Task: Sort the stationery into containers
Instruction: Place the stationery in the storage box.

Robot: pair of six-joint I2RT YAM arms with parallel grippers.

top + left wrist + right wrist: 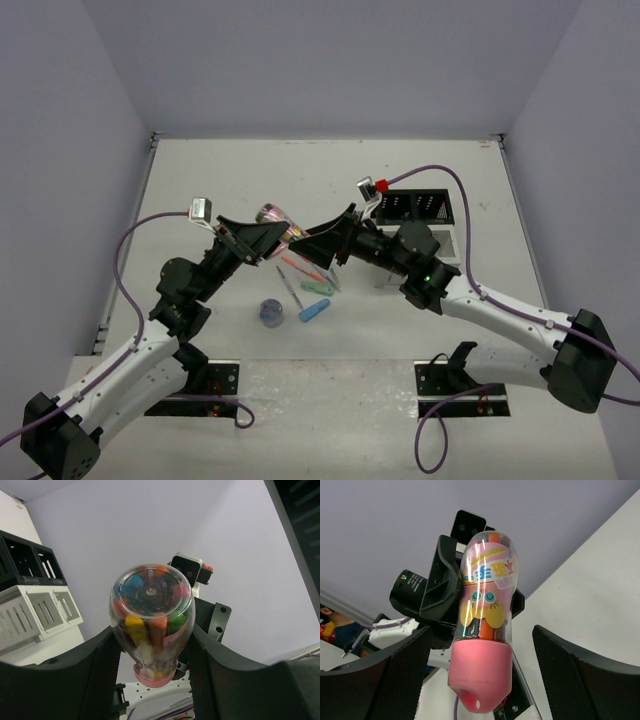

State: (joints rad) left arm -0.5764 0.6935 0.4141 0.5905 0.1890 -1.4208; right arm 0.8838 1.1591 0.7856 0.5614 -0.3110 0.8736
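Observation:
My left gripper is shut on a clear bulb-shaped bottle with a pink cap, filled with coloured sticks, and holds it in the air over the table. In the right wrist view the bottle shows a cartoon label. Its pink cap sits between the fingers of my right gripper, which is open, with a gap on both sides. On the table below lie a thin orange pen, a mint capsule, a blue capsule and a round blue-grey roll.
The black organiser stands at the back right. The white organiser is in front of it, partly hidden by my right arm. Grey walls close in the table on three sides.

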